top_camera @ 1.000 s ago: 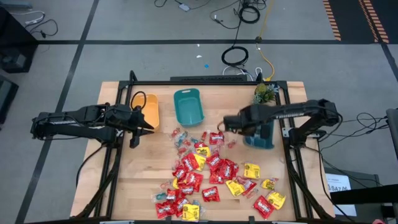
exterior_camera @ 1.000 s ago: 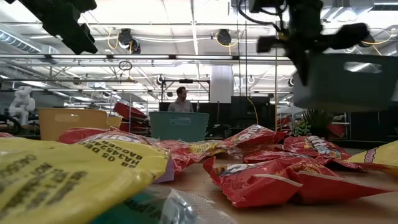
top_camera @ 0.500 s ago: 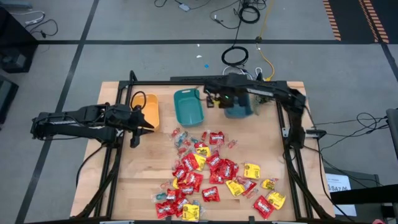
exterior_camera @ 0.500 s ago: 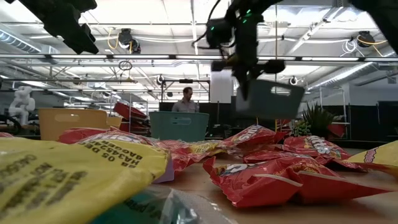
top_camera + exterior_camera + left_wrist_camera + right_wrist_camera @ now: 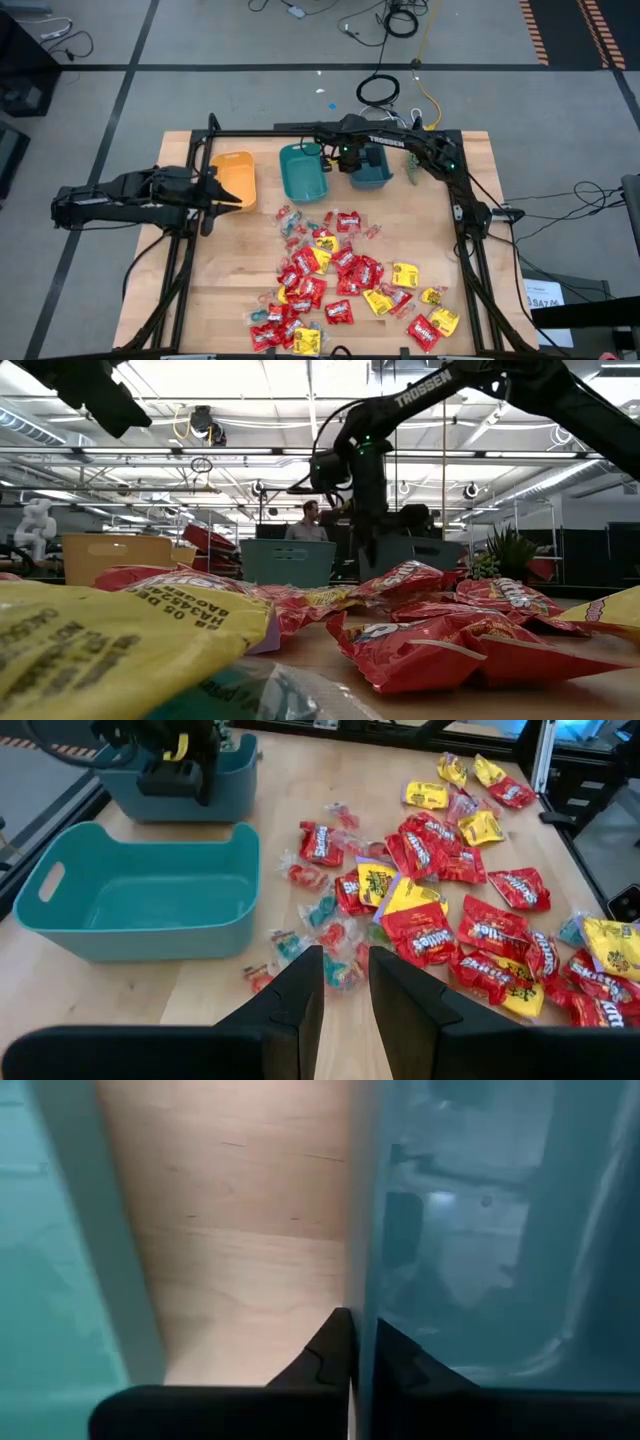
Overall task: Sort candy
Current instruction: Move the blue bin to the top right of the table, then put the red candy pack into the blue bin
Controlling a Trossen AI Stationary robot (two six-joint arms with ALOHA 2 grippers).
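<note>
Right gripper (image 5: pixel 349 160) pinches the dark teal bin's (image 5: pixel 372 172) wall beside the light teal bin (image 5: pixel 303 172); left gripper (image 5: pixel 222 196), jaws slightly parted, holds nothing near candy (image 5: pixel 340 280).

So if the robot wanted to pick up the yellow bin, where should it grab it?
Probably by the rim. The yellow bin sits upright and open-topped, with thin walls, so one finger could go inside and one outside, coming straight down from above. The wall nearest the left gripper looks easiest. The right gripper already pinches the darker teal bin by its wall like that.
</note>
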